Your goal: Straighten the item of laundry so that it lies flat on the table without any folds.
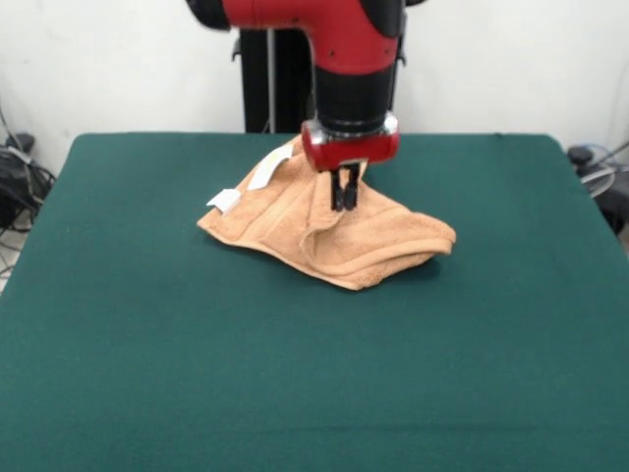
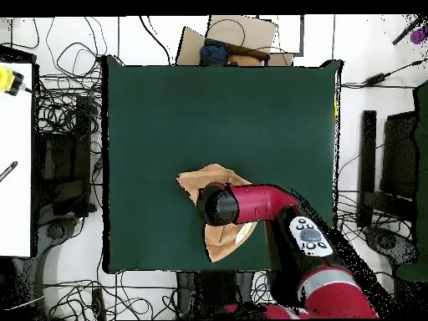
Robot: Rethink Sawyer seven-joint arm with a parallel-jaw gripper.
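In the front view, the small tan-orange terry towel (image 1: 334, 236) lay bunched and folded on the dark green cloth-topped rectangular table (image 1: 147, 374), toward the far edge and near the middle of its width. A white label (image 1: 223, 201) showed at the towel's left corner, with a white strip (image 1: 269, 167) above it. The red and black arm's gripper (image 1: 345, 202) stood upright at the towel's raised middle, fingers drawn together and pinching a peak of cloth. A thick fold ran to the towel's right end.

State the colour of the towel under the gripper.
The towel is tan-orange with a white label; the front view shows it best.
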